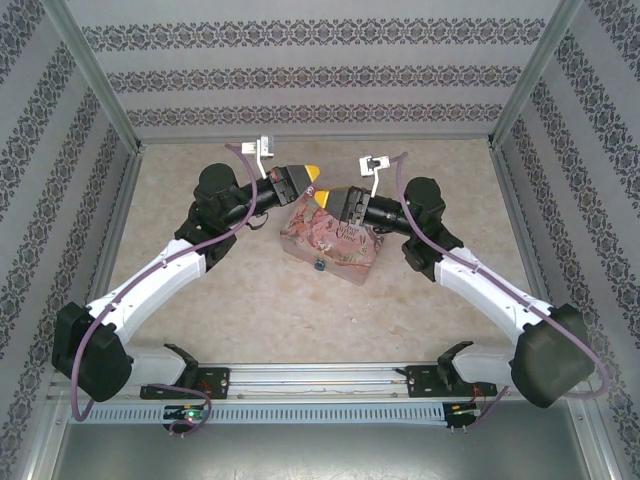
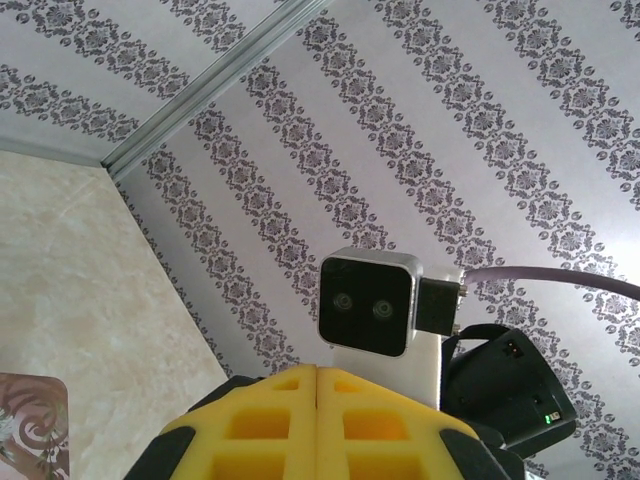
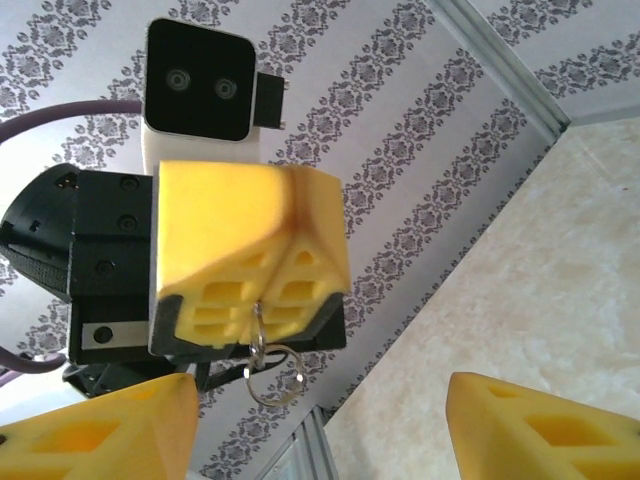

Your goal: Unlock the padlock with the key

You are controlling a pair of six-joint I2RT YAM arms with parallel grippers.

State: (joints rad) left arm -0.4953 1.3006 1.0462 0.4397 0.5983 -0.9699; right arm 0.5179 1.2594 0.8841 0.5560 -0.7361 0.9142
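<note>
Two yellow fingers of the left gripper (image 3: 268, 262) are pressed flat together, their seam closed. They look like moulded plastic, blocky and wedge-shaped, with square hollow pockets in the faces. From the bottom of that seam hangs a thin, silvery wire key ring (image 3: 272, 375), pinched at its top; whether a key lies between the pads cannot be told.

Facing it from the right of the top view, the right gripper (image 3: 320, 425) stands spread, its fingers (image 3: 100, 440) wide apart in the lower corners of the right wrist view with nothing between them. Its tip is just beside the left gripper's tip, not touching. A boxy grey wrist camera (image 2: 368, 315) with two round lenses sits on its white mount.

Just below both tips in the top view lies the pink tin (image 1: 335, 245), a rectangular box with a flowery print, set at a slant. The padlock (image 1: 319, 265) shows as a tiny blue spot on the tin's near side wall; its shackle is too small to make out.

Beneath is the table (image 1: 250, 300), a smooth, beige, marble-patterned sheet. Around it stand walls (image 1: 320, 80) of pale paper with dark damask stripes, held in matte aluminium posts (image 1: 95, 75). A metal rail (image 1: 320, 378) runs along the bottom of the frame.
</note>
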